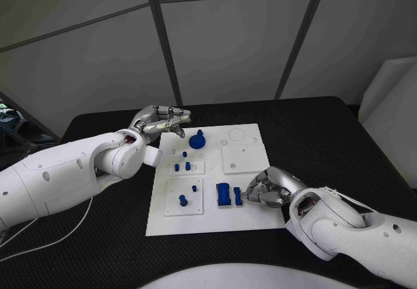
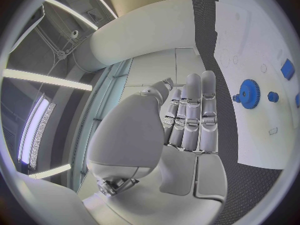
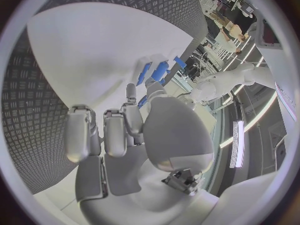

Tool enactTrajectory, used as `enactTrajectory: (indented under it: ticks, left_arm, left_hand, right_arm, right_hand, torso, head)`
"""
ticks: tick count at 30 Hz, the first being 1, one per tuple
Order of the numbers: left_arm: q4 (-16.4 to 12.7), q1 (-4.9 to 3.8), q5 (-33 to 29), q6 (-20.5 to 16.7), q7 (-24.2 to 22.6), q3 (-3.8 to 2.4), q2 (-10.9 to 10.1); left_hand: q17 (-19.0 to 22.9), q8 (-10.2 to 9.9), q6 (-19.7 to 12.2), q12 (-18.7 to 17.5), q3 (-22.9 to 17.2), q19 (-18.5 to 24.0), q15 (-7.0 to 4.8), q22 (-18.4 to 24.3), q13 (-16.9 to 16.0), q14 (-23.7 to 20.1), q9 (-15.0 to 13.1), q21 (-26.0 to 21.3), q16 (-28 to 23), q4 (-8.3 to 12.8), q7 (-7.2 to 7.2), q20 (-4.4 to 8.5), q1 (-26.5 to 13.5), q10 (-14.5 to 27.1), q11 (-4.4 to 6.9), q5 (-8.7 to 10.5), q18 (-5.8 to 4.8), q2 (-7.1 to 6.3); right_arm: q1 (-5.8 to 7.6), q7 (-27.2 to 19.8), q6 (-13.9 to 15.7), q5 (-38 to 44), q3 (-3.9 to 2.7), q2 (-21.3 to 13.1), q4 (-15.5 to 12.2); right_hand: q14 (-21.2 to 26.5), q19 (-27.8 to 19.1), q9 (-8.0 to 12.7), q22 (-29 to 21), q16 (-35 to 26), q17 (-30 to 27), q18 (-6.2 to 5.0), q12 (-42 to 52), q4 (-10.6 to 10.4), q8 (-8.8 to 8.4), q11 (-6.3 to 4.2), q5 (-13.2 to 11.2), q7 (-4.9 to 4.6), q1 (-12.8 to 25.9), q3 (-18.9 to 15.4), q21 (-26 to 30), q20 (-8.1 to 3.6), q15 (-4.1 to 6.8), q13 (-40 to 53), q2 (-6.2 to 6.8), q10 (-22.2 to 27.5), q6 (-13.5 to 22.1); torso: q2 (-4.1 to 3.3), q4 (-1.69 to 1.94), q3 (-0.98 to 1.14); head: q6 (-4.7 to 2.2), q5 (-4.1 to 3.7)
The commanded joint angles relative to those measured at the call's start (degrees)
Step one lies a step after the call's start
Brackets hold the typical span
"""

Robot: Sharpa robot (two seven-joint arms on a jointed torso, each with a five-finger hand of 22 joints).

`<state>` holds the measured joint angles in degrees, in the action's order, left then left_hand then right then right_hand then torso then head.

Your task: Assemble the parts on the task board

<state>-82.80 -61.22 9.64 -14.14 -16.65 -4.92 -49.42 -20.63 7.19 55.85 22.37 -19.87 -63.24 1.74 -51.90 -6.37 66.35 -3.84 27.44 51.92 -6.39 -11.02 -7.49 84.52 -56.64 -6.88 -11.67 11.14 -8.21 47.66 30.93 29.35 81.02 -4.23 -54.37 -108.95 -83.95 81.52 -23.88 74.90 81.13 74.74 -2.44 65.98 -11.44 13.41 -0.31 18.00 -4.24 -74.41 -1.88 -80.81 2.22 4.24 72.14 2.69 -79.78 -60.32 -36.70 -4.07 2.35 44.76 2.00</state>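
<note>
Head view: board (image 1: 252, 226) sits mid-table. Left hand (image 1: 161, 123) hovers at the board's far-left corner, fingers loosely curled, apparently holding nothing. Gear (image 1: 197, 141) lies on the board just beside it, apart from the fingers. Right hand (image 1: 269, 188) is at the board's near-right area, fingers curled down by two blue blocks (image 1: 228, 195). Contact with them: can't tell from here. Small pegs (image 1: 183, 166) stand further left, well apart from both hands.

Left wrist view: left hand (image 2: 187, 125) has fingers extended side by side, nothing in the palm. Gear (image 2: 249, 93) is on the board (image 2: 262, 145) beyond the fingertips, not touched. A small blue knob (image 2: 273, 97) sits just beside it.

Right wrist view: right hand (image 3: 134, 135) fingers half bent, thumb reaching toward the blue blocks (image 3: 153, 73) on the board (image 3: 94, 50). Touching them or not: can't tell here either.

Judgement: the step in hand looks like the right hand moving clear of the blocks, left waiting by the gear. The next move is the right hand going away, leaving both blocks on the board.
</note>
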Motion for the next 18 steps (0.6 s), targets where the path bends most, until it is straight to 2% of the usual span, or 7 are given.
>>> enactTrajectory:
  ticks: [1,4,6,11,12,15,18]
  left_arm:
    - [0.0,-0.04,-0.6,0.3,-1.1,-0.02,-0.2]
    - [0.3,-0.02,-2.0,-0.2,-2.3,-0.02,-0.3]
    - [0.8,0.05,-3.3,-0.9,-3.5,-0.02,-0.2]
    - [2.6,0.13,-6.7,-3.1,-5.8,-0.02,0.7]
    - [3.1,0.14,-7.4,-3.7,-6.3,-0.02,1.0]
    - [5.1,0.26,-9.9,-5.4,-7.8,-0.02,2.2]
    - [8.1,0.37,-12.5,-7.4,-9.2,-0.02,4.1]
  left_hand:
    - [0.1,0.4,-0.4,0.4,-0.4,0.4,0.29,-0.1,0.0,-0.2,0.0,-0.1,-0.2,-0.2,0.01,0.03,-0.7,0.6,-0.02,0.19,-0.79,0.12]
    - [0.1,0.5,-0.5,0.6,0.5,0.6,0.54,0.1,0.0,-0.3,0.0,-0.4,-0.3,-1.1,0.08,-0.22,-2.5,0.9,-0.09,0.37,-0.90,-0.25]
    - [0.7,1.0,-0.2,0.8,2.5,2.4,0.89,1.1,0.0,-2.8,-0.2,-2.1,-1.8,-2.1,0.51,-0.72,-4.7,1.4,-0.03,0.49,-1.00,-0.85]
    - [6.9,1.3,-0.4,-0.3,5.7,12.4,3.41,8.1,1.3,-12.6,0.0,-12.5,-15.2,-2.3,0.28,-3.21,-4.4,2.0,-1.11,2.52,-1.44,0.60]
    - [8.5,1.1,-0.2,-1.3,6.4,13.5,3.54,10.8,2.0,-11.2,0.0,-15.2,-19.2,-2.3,0.41,-4.29,-3.8,1.3,-1.17,2.43,-1.11,1.23]
    - [11.1,0.6,-0.1,-3.5,7.5,17.8,5.06,15.4,2.7,-13.3,0.0,-20.4,-27.0,-2.7,0.38,-5.90,-3.5,0.4,-1.49,2.50,-0.97,1.73]
    - [13.6,-0.8,-0.7,-7.2,8.8,22.8,6.83,20.2,2.8,-15.7,0.1,-23.9,-34.1,-3.0,1.32,-7.94,-3.4,0.3,-2.76,2.50,-0.78,2.18]
  right_arm:
    - [0.56,-17.6,5.1,-14.9,-0.89,-1.2,0.5]
    - [2.33,-27.0,4.2,-26.4,-1.36,-1.4,2.9]
    - [4.11,-33.3,2.5,-35.5,-1.57,-0.8,6.1]
    - [7.02,-42.3,-1.8,-49.0,-1.77,2.1,14.4]
    - [7.64,-43.7,-2.7,-50.9,-1.79,3.2,16.6]
    - [8.97,-47.0,-4.9,-55.5,-1.84,6.2,22.4]
    - [10.16,-49.8,-6.8,-60.3,-1.89,10.2,29.3]
  right_hand:
    - [-0.4,-6.3,0.9,-1.1,-6.6,-7.2,-2.66,-13.3,0.3,-2.01,1.20,1.2,-1.32,-2.5,0.2,7.5,0.78,-1.15,-9.3,-0.68,6.8,2.3]
    - [2.4,-12.9,1.7,-9.5,-16.1,-17.6,-4.85,-26.7,0.9,-3.50,1.69,0.4,-2.00,-5.6,1.0,17.1,1.61,-1.73,-19.6,-1.13,12.6,2.8]
    - [9.1,-24.2,2.3,-23.4,-33.0,-34.4,-7.97,-33.5,1.2,-4.59,2.58,-1.7,-2.86,-7.7,2.2,33.4,2.29,-2.56,-25.0,-1.33,16.6,3.4]
    - [14.8,-27.9,4.8,-31.9,-50.7,-43.1,-7.87,-47.2,0.8,-7.62,5.17,-5.5,-5.57,-11.4,5.1,45.5,4.80,-5.76,-39.1,-0.90,20.3,5.0]
    - [16.3,-28.8,5.3,-33.2,-53.4,-44.4,-7.71,-49.0,0.6,-8.03,5.71,-5.9,-5.41,-11.7,5.7,47.4,5.37,-6.32,-41.4,-0.97,20.4,5.0]
    - [21.2,-33.1,7.3,-37.9,-62.1,-49.6,-7.18,-53.4,0.0,-9.61,7.60,-7.7,-5.96,-12.4,7.0,54.6,7.38,-8.37,-48.6,-0.37,19.5,5.1]
    - [24.9,-34.6,9.5,-42.1,-68.9,-54.4,-7.05,-56.9,-0.3,-9.89,8.04,-8.2,-6.31,-12.0,7.6,60.2,9.38,-10.40,-54.6,-0.30,19.6,5.8]
  torso:
    - [0.60,0.08,-0.15]
    - [1.31,0.01,-0.52]
    - [1.99,-0.37,-0.72]
    - [3.57,-0.76,-1.60]
    - [3.93,-0.91,-1.75]
    - [4.66,-1.18,-1.97]
    - [5.13,-1.26,-2.11]
  head:
    - [-0.61,-0.11]
    - [-1.06,-0.34]
    - [-1.87,-0.18]
    - [-3.88,-0.36]
    - [-4.16,-0.25]
    - [-5.70,-0.15]
    - [-7.39,-0.14]
